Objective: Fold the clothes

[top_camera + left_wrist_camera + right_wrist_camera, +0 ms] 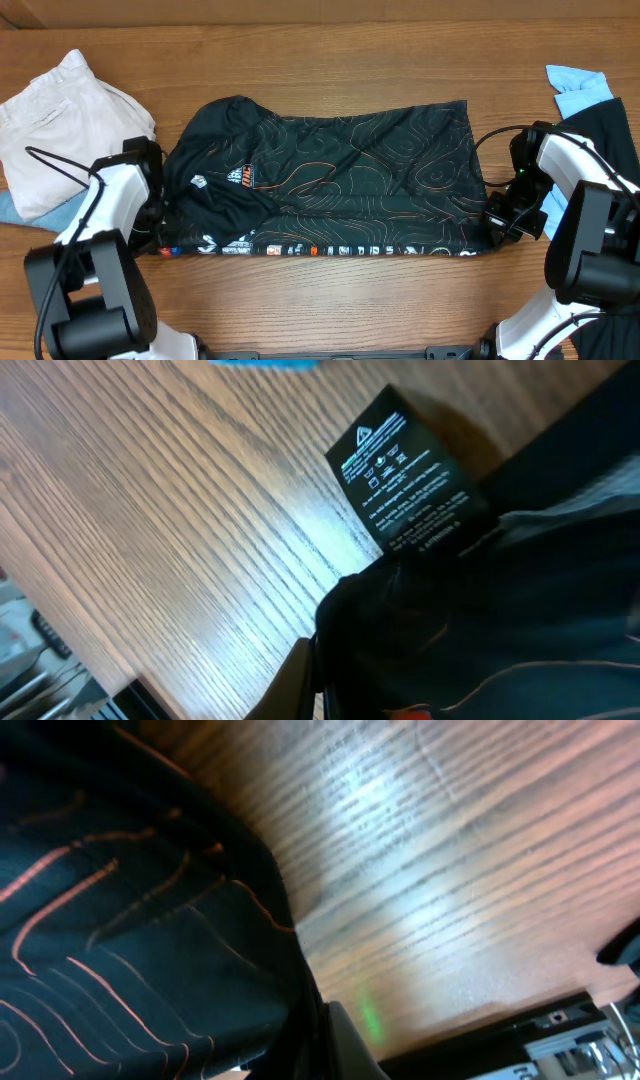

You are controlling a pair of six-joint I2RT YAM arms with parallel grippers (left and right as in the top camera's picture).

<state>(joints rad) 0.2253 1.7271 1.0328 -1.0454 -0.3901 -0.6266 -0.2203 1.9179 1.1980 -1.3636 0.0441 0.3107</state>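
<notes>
Two grippers and five pieces of clothing can be counted on the wooden table (320, 50). One black jersey (330, 175) with thin orange contour lines is laid flat across the middle of the table, with a row of small logos along its near edge and one orange-and-white badge towards its left end. The left gripper (152, 215) is set at the jersey's left edge and the right gripper (497, 215) at its right edge, both low against the cloth. In each wrist view the black fabric is drawn up towards the camera, and the jaws of both grippers are closed. One black care label (410, 485) with white print is seen lying on the wood beside the bunched fabric in the left wrist view. One cream garment (70, 120) is heaped at the far left, with one light-blue piece (12, 210) showing under it. A second light-blue piece (578, 85) lies at the far right, touching one plain black garment (612, 130).
</notes>
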